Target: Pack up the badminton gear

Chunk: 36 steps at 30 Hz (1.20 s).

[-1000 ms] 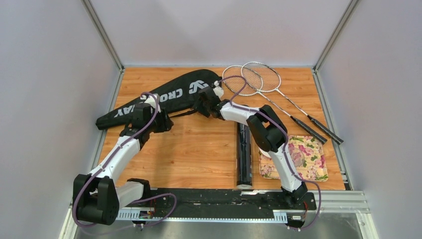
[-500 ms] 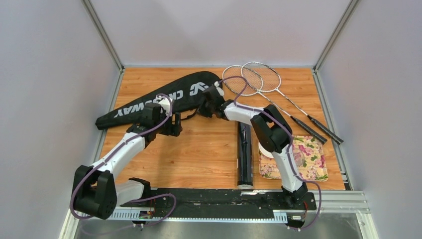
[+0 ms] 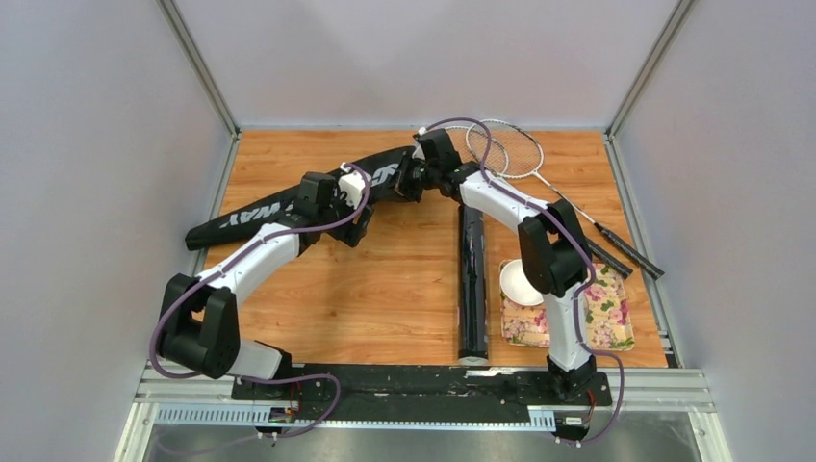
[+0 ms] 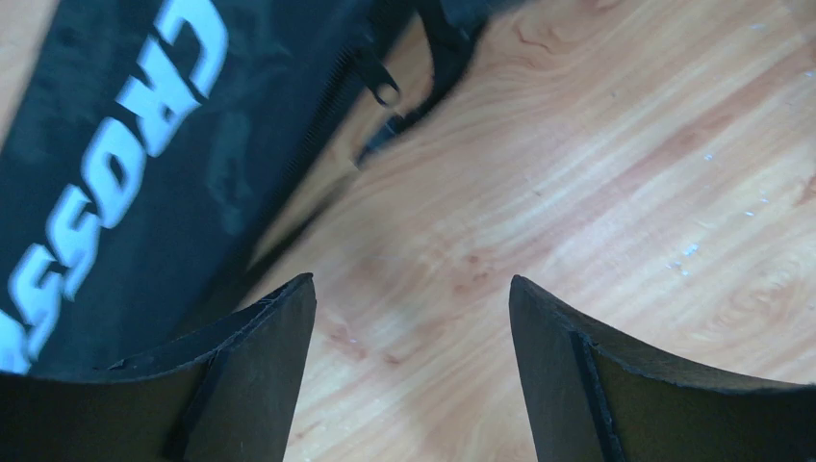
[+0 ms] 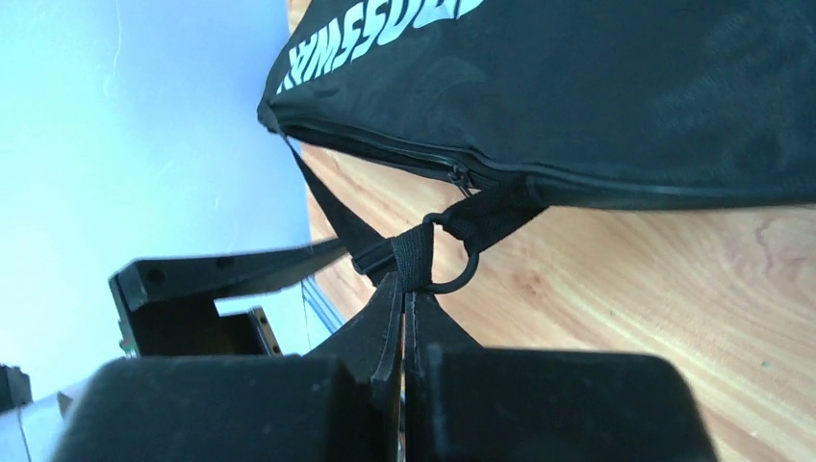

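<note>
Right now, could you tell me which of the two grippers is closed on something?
The right gripper: it is pinched shut on the strap of the racket bag, whereas the left gripper hangs open above the table.

The tube [image 3: 471, 289] lies lengthwise on the counter [image 3: 385, 298]. Left of the tube and farther back, the racket bag [image 3: 241, 214] stretches slantwise. Right of the tube and farther back lie two rackets [image 3: 616, 243], heads overlapping. Just right of the tube sits a tray [image 3: 611, 322], with a bowl [image 3: 522, 282] on the tray's corner nearest the tube.
</note>
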Each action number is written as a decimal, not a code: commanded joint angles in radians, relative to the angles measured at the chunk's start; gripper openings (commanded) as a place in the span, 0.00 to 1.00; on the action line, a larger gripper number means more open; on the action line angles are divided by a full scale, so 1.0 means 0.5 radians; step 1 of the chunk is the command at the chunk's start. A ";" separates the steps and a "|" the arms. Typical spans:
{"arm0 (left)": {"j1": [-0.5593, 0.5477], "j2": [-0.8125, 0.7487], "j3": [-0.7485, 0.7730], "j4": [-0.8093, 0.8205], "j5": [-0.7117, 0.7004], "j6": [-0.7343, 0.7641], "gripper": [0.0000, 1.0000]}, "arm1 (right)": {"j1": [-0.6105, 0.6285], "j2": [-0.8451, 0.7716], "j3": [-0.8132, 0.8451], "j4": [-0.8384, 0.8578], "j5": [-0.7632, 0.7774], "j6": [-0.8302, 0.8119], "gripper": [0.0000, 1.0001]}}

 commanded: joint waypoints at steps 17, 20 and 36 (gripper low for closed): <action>-0.058 -0.318 0.130 0.011 0.010 0.294 0.90 | -0.093 -0.250 0.244 -0.346 -0.413 -0.245 0.00; -0.058 -0.195 0.198 -0.027 -0.069 0.349 0.91 | -0.096 -0.250 0.277 -0.386 -0.431 -0.266 0.00; 0.080 0.133 0.446 -0.085 -0.284 0.374 0.14 | -0.115 -0.278 0.382 -0.527 -0.520 -0.463 0.00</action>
